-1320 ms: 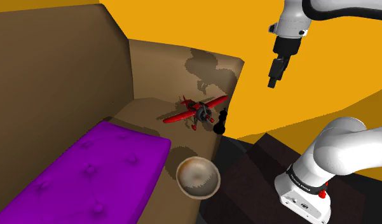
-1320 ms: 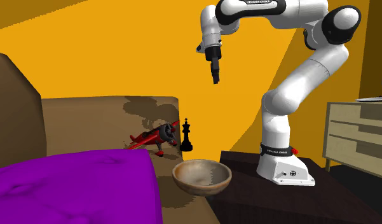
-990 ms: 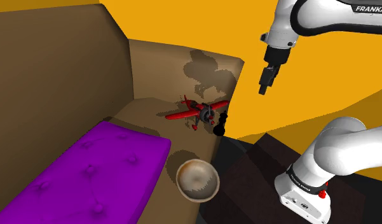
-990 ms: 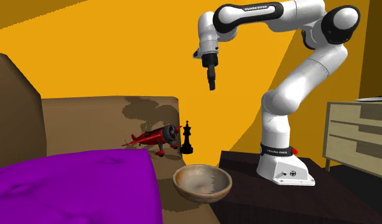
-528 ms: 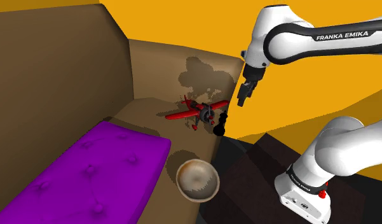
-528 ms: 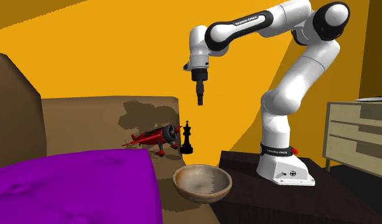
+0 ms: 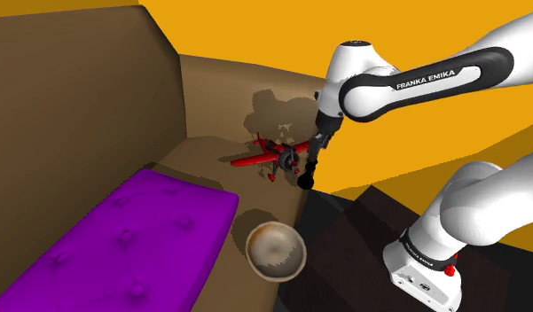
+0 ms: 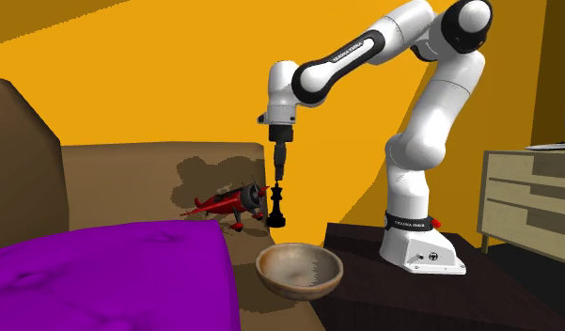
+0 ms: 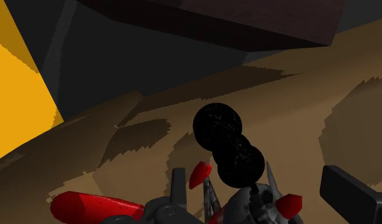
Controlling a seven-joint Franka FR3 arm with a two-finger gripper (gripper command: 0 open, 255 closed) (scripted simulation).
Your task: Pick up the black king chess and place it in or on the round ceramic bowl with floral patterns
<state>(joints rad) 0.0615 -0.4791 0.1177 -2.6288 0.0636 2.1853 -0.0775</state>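
the black king stands upright on the seat of the brown sofa, close to its edge and just beside the nose of a red toy plane. the second exterior view gives the heights best. there the gripper hangs straight down with its tips right at the king's cross, so close that i cannot tell whether they touch. in the shoulder view the gripper and the king run together into one black shape, and only the piece's base can be picked out beside the plane.

the wrist view looks down on the king as stacked round black shapes, with the plane right next to it. one black finger shows far out to the side, well clear of the piece, so the jaws stand wide and hold nothing. the other finger i cannot make out.

in the second exterior view the bowl sits nearer the camera than the king, at the seat's front edge, between a purple cushion and the dark stand. the shoulder view looks down into the bowl and shows a pale, brownish inside. the second exterior view also takes in a pale dresser past the arm's base and the orange wall behind the sofa.
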